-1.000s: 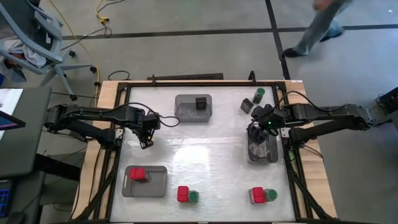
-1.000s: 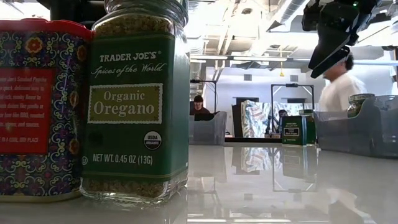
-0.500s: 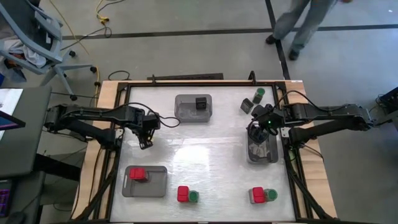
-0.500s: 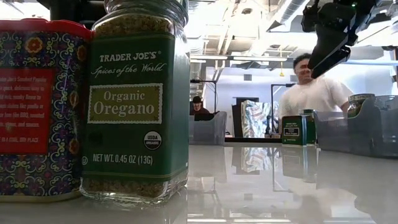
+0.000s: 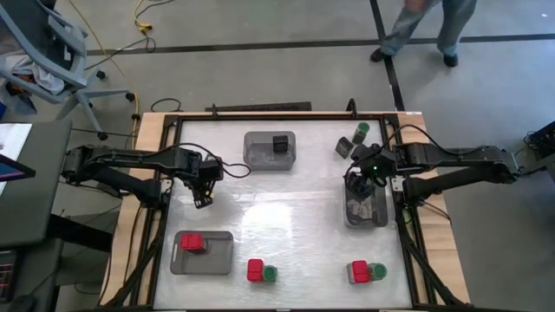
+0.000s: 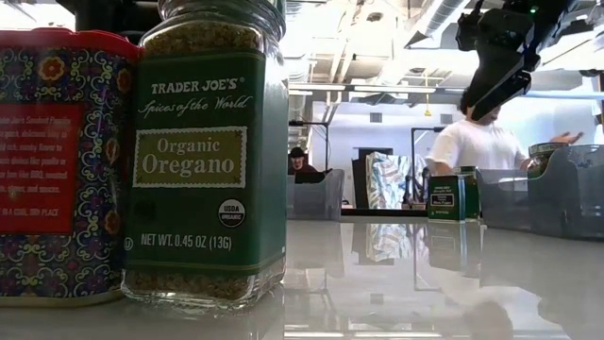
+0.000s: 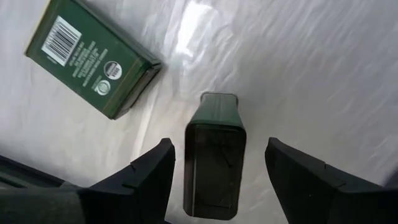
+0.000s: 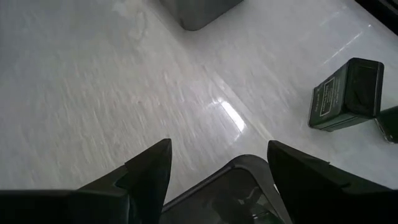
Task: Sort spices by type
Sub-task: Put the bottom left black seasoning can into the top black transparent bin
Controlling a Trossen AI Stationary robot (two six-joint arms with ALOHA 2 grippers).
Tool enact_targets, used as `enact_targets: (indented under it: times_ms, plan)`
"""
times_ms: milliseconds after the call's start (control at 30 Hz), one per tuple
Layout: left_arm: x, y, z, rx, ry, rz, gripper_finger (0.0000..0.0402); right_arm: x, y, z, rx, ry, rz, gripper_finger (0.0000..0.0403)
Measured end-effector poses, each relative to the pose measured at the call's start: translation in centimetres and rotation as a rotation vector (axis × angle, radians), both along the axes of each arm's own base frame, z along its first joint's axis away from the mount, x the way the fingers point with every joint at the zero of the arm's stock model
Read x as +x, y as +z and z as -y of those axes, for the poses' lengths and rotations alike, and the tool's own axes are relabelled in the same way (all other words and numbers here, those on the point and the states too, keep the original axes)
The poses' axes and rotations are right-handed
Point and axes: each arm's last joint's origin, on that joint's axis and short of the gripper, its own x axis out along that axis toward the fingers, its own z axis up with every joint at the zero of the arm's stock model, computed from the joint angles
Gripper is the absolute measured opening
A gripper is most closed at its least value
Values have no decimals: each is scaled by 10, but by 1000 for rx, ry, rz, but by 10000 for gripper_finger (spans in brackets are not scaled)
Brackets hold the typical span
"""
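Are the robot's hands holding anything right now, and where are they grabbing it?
No, nothing is held. The right gripper hangs open over the grey tray. The left gripper is open too, gripping nothing.

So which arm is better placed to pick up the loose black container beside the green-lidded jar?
Right. The right gripper hangs open over the grey tray, close to the black container. The left gripper is across the table.

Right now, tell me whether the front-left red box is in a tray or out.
In: the red box sits inside the grey tray, within its rim.
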Motion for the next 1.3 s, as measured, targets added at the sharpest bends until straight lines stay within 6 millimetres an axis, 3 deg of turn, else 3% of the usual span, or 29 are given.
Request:
enact_targets:
  times_ms: [633, 900, 1300]
  plan:
    - [-6, -1, 1, -8, -9, -60, 239, 0, 0, 0, 0, 0, 0, 291]
    - [-14, -26, 1, -12, 51, -94, 239, 0, 0, 0, 1, 0, 0, 291]
    - [-7, -19, 1, -6, 35, -40, 239, 0, 0, 0, 1, 0, 0, 291]
